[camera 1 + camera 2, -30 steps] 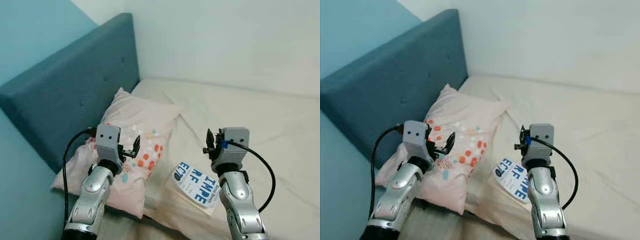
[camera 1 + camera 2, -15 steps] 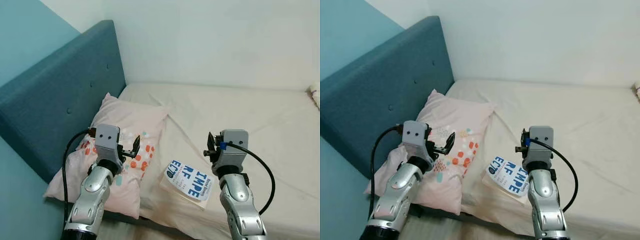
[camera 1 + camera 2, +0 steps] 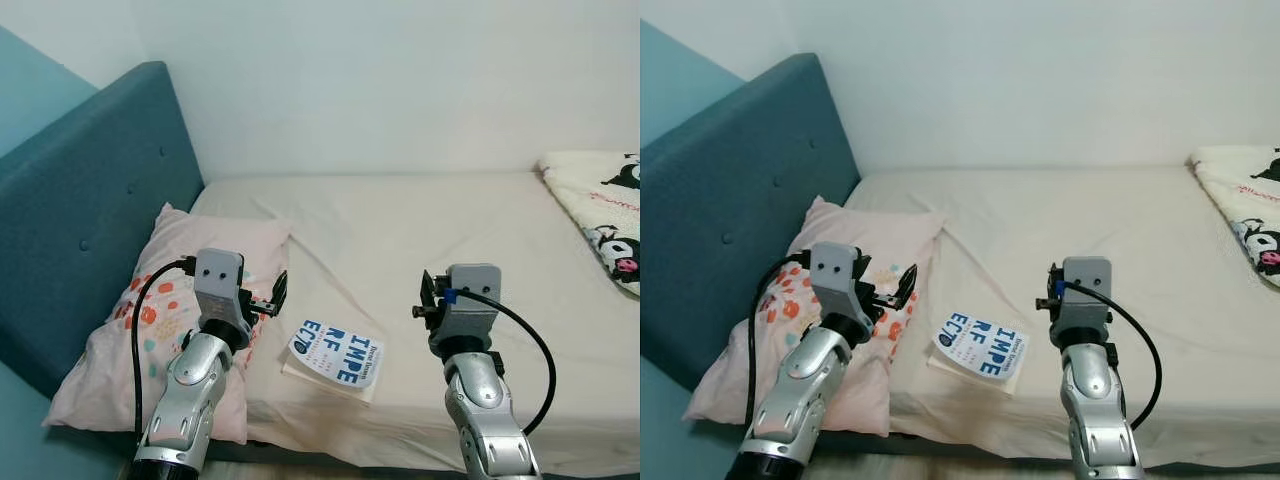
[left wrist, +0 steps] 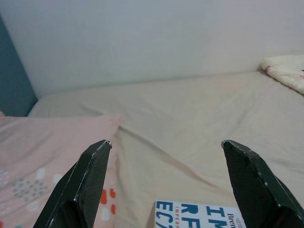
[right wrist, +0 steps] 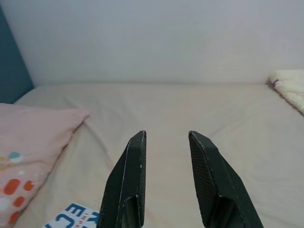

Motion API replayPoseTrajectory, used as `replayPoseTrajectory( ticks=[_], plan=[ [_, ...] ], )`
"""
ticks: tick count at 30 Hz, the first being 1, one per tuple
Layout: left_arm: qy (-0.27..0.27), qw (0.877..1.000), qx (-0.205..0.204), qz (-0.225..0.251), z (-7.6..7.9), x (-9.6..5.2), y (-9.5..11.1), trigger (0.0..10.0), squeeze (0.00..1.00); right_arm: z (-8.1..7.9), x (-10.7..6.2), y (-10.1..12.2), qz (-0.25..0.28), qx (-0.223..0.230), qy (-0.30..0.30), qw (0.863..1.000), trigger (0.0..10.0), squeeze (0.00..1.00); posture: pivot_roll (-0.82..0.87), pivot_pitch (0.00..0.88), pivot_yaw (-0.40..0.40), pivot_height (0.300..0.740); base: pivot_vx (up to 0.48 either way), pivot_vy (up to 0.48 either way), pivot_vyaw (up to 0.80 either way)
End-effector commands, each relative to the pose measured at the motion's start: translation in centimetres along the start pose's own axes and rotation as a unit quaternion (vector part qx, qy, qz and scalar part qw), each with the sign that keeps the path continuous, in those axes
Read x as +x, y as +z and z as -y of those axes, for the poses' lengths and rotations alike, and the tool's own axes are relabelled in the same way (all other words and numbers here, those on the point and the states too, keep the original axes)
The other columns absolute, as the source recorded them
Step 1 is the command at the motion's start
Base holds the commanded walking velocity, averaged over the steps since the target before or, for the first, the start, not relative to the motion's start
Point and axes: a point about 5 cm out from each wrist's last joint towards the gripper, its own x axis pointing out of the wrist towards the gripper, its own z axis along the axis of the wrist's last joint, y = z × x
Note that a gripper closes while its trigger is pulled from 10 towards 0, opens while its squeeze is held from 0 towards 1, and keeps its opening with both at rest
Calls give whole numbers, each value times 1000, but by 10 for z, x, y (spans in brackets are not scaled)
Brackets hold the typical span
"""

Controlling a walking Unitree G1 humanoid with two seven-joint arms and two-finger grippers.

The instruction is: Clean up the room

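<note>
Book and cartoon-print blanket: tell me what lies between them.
Bare cream sheet, a few creases, between book and blanket; left eye view.

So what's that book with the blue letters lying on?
The book lies flat on the beige bed sheet, near the front edge, beside the pink pillow. Whatever is directly beneath it is covered.

I see a pale pink pillow [image 3: 150, 330] dotted orange and teal, a white book [image 3: 335, 352] lettered blue, a cream bedsheet [image 3: 430, 240] — and a teal padded headboard [image 3: 90, 210].
</note>
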Motion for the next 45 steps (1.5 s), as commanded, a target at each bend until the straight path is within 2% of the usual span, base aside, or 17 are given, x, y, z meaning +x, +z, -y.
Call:
replayPoseTrajectory(
  ticks=[1, 8, 27, 45],
  plan=[
    [12, 1000, 2, 2, -4, -1, 0, 10000, 0, -6, -1, -3, -9, 2, 10, 1000, 10000, 0, -26, 65, 43, 740, 0, 0, 0],
    [12, 1000, -7, 8, -3, -1, 2, 10000, 0, -5, -1, -2, -10, 4, 12, 1000, 10000, 0, -28, 66, 40, 740, 0, 0, 0],
    [5, 1000, -11, 8, -1, -1, 1, 10000, 0, -6, -2, -5, -15, 6, 12, 1000, 10000, 0, -30, 61, 39, 740, 276, 0, 0],
    [-25, 1000, -4, 6, 0, -4, -1, 10000, 0, -7, -4, -10, -31, 13, 6, 999, 10000, 0, -26, 56, 46, 740, 0, 0, 0]
  ],
)
